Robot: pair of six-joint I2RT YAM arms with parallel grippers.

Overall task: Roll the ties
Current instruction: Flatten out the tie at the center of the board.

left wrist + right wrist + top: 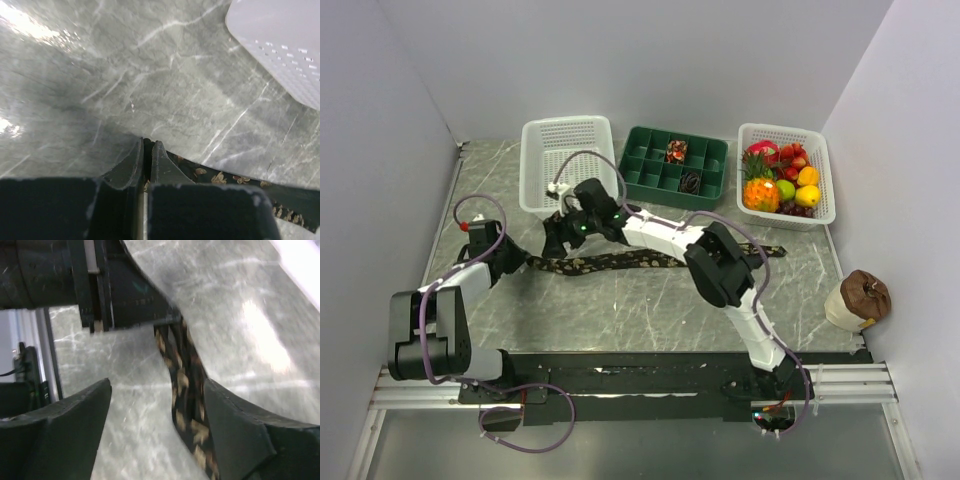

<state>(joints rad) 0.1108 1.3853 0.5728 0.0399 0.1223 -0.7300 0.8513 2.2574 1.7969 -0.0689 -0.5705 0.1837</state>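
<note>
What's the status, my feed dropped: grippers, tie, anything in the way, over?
Left gripper shut on tie. Right gripper open, astride tie. Tie flat, unrolled. White basket close behind right gripper.

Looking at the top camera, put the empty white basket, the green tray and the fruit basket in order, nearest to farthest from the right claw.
1. The empty white basket, just behind the right claw, at the back left.
2. The green tray, back middle, right of that basket.
3. The fruit basket, back right, plainly farthest.
</note>
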